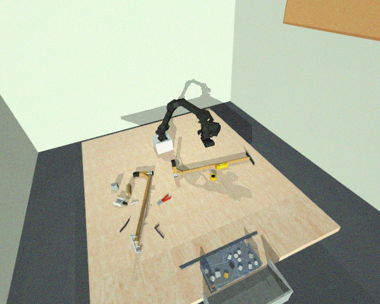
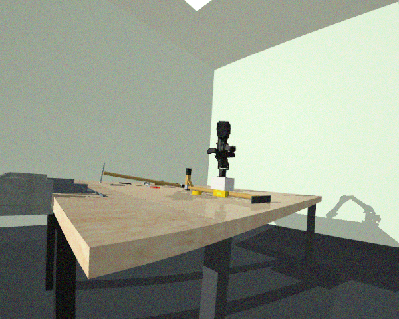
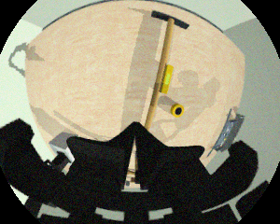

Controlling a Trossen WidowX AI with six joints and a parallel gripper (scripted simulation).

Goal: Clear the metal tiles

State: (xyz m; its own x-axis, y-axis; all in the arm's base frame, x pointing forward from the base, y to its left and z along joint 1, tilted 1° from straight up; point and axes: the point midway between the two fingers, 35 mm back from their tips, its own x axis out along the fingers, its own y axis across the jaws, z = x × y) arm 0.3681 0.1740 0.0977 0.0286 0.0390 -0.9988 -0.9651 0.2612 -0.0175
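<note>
My gripper (image 1: 208, 144) (image 2: 223, 168) (image 3: 135, 124) is shut and empty, pointing down above the table behind a long wooden-shafted tool (image 1: 200, 168) (image 2: 241, 195) (image 3: 161, 77) with a wide black head and an upright black-tipped grip. A second long tool (image 1: 144, 202) (image 2: 137, 177) with a pale metal blade lies further left, its blade end higher than its grip end. I cannot tell for certain which is the scraper. The steel plate (image 1: 216, 258) carries several metal tiles, mostly grey or white, one yellow. The catch box (image 1: 254, 287) (image 2: 22, 195) adjoins its far end, past the table edge.
A yellow block (image 1: 221, 165) (image 2: 221, 193) (image 3: 167, 79) lies against the black-headed tool's shaft, near a yellow roll (image 1: 213, 177) (image 3: 177, 110). Red pliers (image 1: 165, 198) and a bent black key (image 1: 159, 230) lie mid-table. Small items lie left of the second tool. A dark bar (image 1: 216, 251) crosses before the plate.
</note>
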